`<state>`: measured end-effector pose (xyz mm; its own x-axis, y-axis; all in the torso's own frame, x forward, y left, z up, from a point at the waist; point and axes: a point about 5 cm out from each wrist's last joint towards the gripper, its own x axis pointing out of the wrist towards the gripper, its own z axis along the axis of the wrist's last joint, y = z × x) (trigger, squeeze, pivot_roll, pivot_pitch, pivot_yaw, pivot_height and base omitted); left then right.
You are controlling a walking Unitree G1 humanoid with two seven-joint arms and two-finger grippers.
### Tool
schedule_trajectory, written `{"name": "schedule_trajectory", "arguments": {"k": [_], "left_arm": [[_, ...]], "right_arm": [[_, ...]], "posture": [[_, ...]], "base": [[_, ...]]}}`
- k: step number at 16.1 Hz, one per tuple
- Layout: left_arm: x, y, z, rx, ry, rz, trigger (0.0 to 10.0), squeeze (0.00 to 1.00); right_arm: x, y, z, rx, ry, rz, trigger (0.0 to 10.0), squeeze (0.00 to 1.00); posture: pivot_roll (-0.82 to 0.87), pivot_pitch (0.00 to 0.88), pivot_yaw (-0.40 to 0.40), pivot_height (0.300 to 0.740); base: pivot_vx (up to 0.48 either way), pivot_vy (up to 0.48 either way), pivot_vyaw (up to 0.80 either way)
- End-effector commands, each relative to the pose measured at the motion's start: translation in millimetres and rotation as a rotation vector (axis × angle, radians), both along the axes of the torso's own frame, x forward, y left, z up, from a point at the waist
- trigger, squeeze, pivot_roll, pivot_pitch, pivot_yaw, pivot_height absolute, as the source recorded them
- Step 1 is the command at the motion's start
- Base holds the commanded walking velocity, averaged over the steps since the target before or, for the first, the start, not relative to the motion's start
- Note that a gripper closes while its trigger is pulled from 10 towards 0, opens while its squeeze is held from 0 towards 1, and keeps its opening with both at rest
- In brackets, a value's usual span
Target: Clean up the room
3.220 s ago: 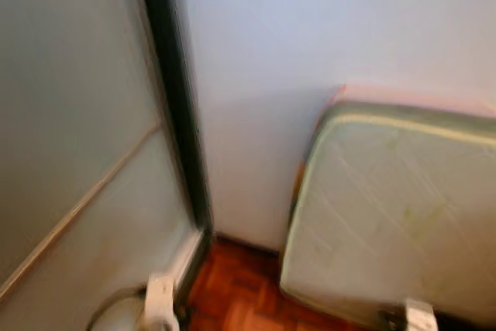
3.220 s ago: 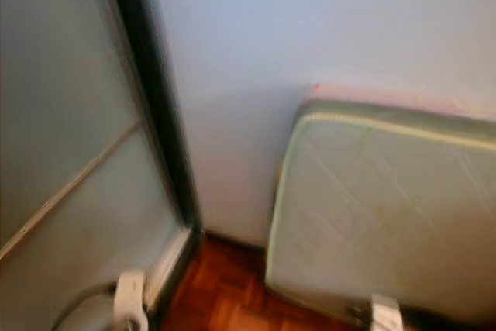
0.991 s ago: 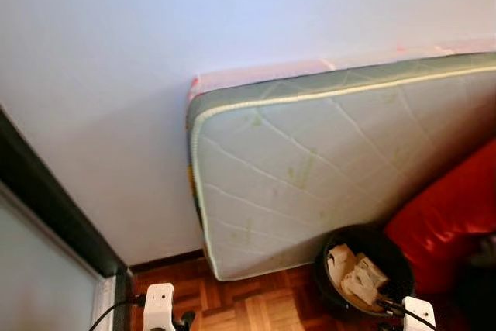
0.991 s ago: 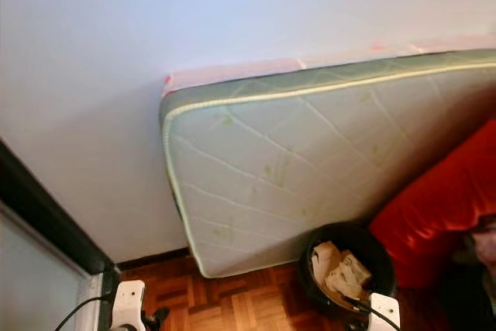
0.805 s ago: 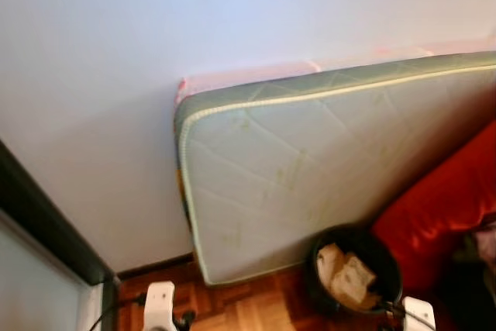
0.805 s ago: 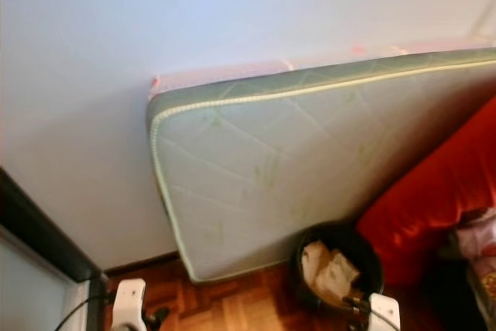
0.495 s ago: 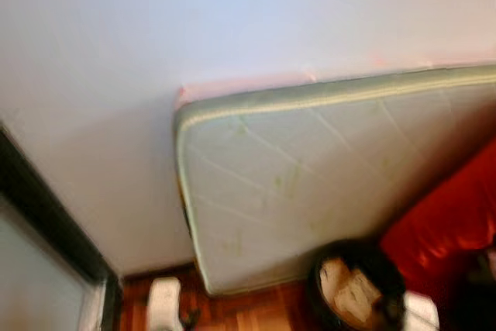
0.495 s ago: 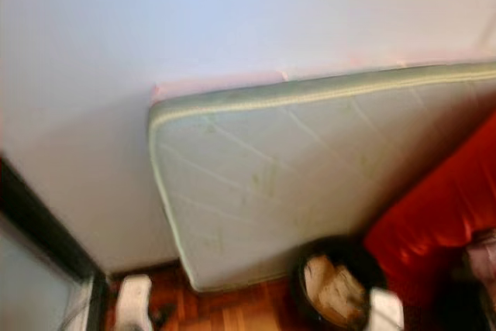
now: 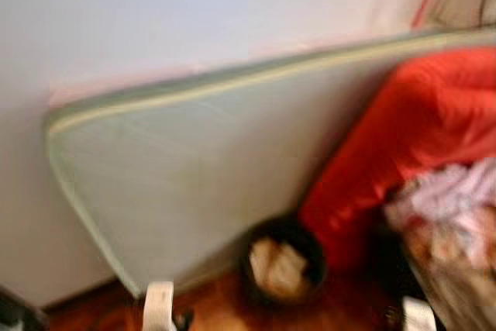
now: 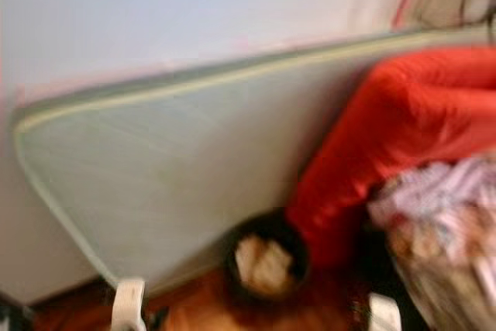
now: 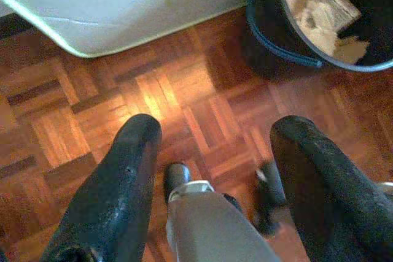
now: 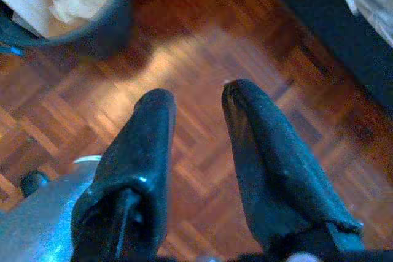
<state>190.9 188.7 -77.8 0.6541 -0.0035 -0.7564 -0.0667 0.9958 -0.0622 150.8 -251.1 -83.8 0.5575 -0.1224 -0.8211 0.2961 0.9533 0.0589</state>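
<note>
Both the left gripper (image 11: 212, 151) and right gripper (image 12: 196, 99) hang parted and empty above the parquet floor (image 11: 92, 108), with the black bin (image 9: 283, 257) of crumpled paper ahead between them.

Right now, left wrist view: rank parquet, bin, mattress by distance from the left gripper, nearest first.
1. Parquet: directly under the open left gripper.
2. Bin and mattress: both beyond the fingertips, on opposite sides, the bin holding crumpled paper, the mattress corner resting on the floor. Too close to call between them.
</note>
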Motion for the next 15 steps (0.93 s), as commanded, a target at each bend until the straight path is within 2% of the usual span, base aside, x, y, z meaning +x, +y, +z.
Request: {"name": "schedule_trajectory", "arguments": {"k": [1, 8, 15], "left_arm": [[-45.1, 53.3, -10.4, 0.099, 0.172, 0.013, 10.0, 0.00], [-44.4, 56.2, -9.4, 0.106, 0.176, -0.009, 10.0, 0.00], [-44.9, 59.8, -8.5, 0.116, 0.184, -0.034, 10.0, 0.00]], "right_arm": [[-27.1, 38.3, -18.7, 0.130, 0.079, -0.001, 10.0, 0.00], [-26.4, 41.5, -19.0, 0.135, 0.084, 0.023, 10.0, 0.00], [-22.6, 45.5, -17.7, 0.111, 0.093, 0.201, 10.0, 0.00]], "posture": [[0.10, 0.000, -0.020, 0.740], [0.09, 0.000, 0.007, 0.740], [0.06, 0.000, 0.038, 0.740]], "base": [[0.000, -0.292, 0.00], [0.000, -0.295, 0.00], [0.000, -0.295, 0.00]]}}
